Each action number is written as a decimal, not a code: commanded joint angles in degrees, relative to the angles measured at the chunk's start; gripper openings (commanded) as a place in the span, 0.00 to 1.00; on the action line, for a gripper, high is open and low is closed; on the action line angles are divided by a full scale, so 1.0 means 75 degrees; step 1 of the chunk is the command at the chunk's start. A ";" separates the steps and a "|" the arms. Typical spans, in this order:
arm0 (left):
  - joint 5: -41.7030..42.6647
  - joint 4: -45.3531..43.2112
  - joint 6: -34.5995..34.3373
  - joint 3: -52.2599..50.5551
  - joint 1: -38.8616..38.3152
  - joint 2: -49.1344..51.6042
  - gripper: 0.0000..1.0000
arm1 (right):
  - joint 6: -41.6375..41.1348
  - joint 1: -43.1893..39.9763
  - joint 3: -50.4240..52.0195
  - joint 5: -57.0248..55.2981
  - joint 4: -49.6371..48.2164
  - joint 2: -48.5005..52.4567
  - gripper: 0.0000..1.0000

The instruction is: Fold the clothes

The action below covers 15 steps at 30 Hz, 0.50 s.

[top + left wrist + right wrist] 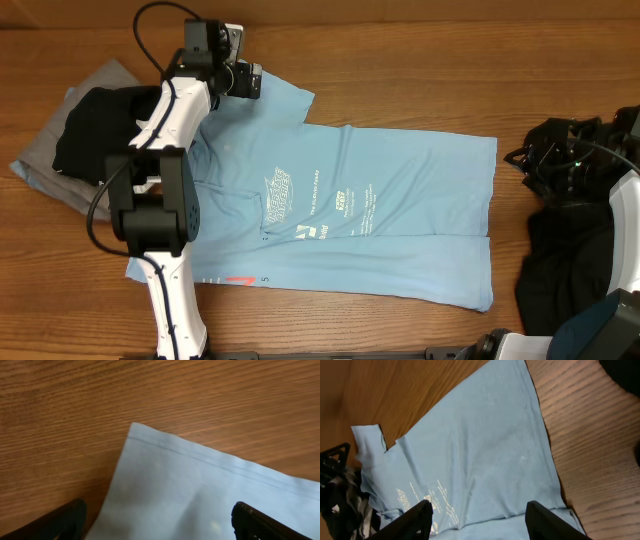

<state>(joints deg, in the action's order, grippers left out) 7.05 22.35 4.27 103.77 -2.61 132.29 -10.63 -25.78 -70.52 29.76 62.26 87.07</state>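
Observation:
A light blue T-shirt (370,210) with white lettering lies partly folded on the wooden table (420,60), its hem to the right. My left gripper (250,80) hovers at the upper-left sleeve, open. In the left wrist view its fingers stand wide apart over the sleeve's hemmed corner (165,460), and the left gripper (159,510) holds nothing. My right gripper (535,160) is beyond the shirt's right edge, off the cloth. The right wrist view looks down on the shirt (480,450) from above, and the right gripper (479,506) is open with nothing in it.
A grey garment (45,150) with a black one (95,130) on it lies at the far left, partly under the left arm. Another black garment (560,270) is heaped at the right, below the right arm. Bare wood runs along the back.

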 commanded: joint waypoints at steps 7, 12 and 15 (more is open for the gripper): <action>-0.0396 -0.0621 -0.0169 0.0093 -0.0041 0.1003 0.88 | 0.0064 0.0023 -0.0149 -0.0595 0.0289 -0.0038 0.62; -0.0396 -0.0382 -0.0169 0.0093 -0.0055 0.1192 0.65 | 0.0064 0.0023 -0.0149 -0.0595 0.0280 -0.0038 0.62; -0.0332 -0.0303 -0.0367 0.0099 -0.0055 0.1116 0.28 | 0.0058 0.0023 -0.0149 -0.0595 0.0146 -0.0038 0.61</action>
<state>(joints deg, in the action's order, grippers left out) 4.27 18.52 3.14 104.57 -2.63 138.47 -10.48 -25.78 -70.52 25.87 64.25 87.07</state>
